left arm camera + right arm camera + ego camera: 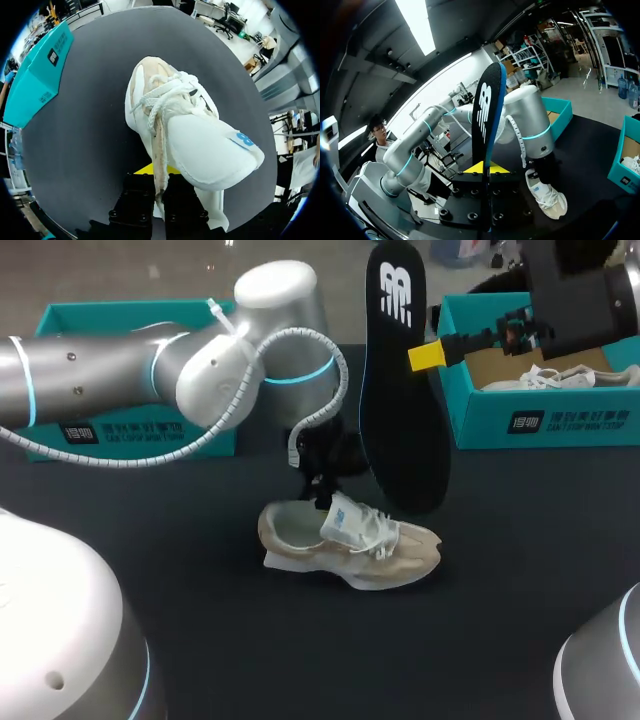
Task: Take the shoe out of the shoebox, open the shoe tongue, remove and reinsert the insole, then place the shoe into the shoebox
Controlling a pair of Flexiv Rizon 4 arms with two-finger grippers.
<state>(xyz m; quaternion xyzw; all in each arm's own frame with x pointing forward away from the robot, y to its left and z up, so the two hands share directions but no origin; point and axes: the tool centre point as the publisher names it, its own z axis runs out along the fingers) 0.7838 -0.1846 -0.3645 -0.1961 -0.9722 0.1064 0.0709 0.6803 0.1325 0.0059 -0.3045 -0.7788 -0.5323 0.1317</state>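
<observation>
The insole (487, 115) is clamped upright between the jaws of the right gripper (485, 172). The shoe (175, 125), resting on the table (500, 590), is pinched at its lace edge in the narrow jaws of the left gripper (159, 180).

sneaker (352, 548): beige suede-like upper, white woven laces (165, 97), smooth tongue (210, 150). insole (400, 410): matt black. shoebox (545, 422): teal card. tabletop (520, 570): matt dark.

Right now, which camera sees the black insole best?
The head view. It shows the whole insole standing upright in the right gripper, flat side facing the camera. The right wrist view sees it more from the side, narrow, rising out of that gripper. The left wrist view shows the shoe, no insole.
</observation>
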